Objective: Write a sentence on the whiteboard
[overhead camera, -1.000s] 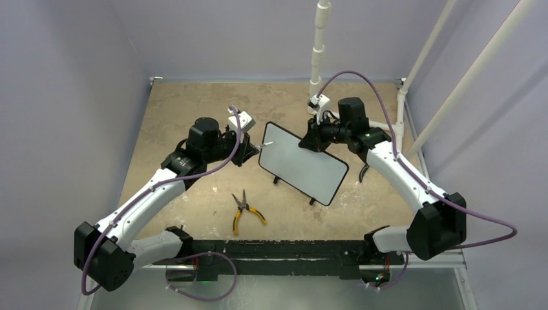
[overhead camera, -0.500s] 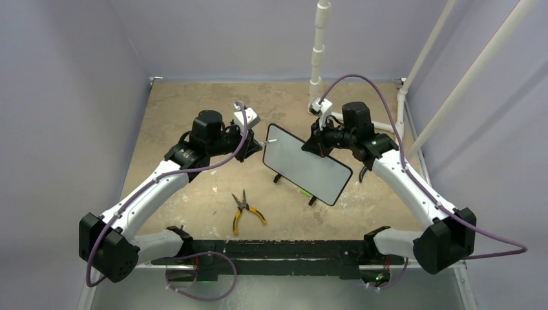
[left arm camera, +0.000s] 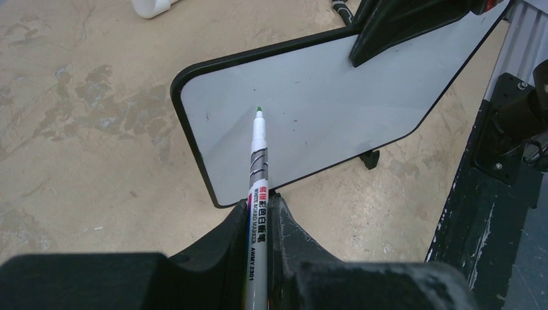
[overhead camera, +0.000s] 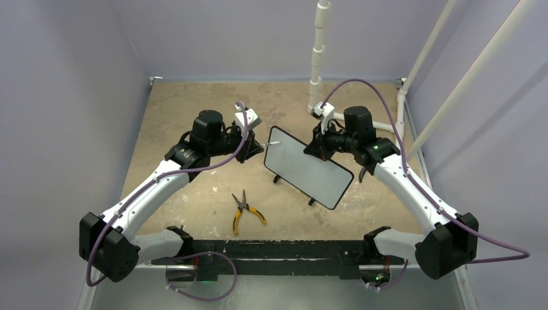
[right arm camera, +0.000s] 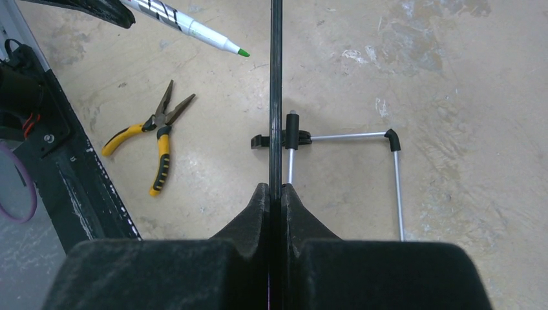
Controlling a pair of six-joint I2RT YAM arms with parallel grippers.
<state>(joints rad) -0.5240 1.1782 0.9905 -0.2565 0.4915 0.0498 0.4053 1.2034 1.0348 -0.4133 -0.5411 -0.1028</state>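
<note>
The whiteboard [overhead camera: 309, 168] is held tilted in the air above two little black feet mid-table. My right gripper [overhead camera: 321, 147] is shut on its top edge; in the right wrist view the board [right arm camera: 276, 77] is edge-on between the fingers of the right gripper [right arm camera: 276, 188]. My left gripper [left arm camera: 260, 203] is shut on a white marker [left arm camera: 258, 165]. The marker's green tip [left arm camera: 259, 110] points at the board's left part [left arm camera: 323, 110]. In the right wrist view the marker tip [right arm camera: 243, 53] is a short gap from the board. No green sentence shows on the board.
Yellow-handled pliers [overhead camera: 245, 210] lie on the table in front of the board, also in the right wrist view [right arm camera: 157, 139]. A thin wire stand [right arm camera: 342, 137] is behind the board. A white pipe [overhead camera: 318, 51] rises at the back. A black rail [overhead camera: 278, 248] runs along the near edge.
The right gripper and the board have shifted a little to the right. The left gripper with the marker has followed toward the board's left end.
</note>
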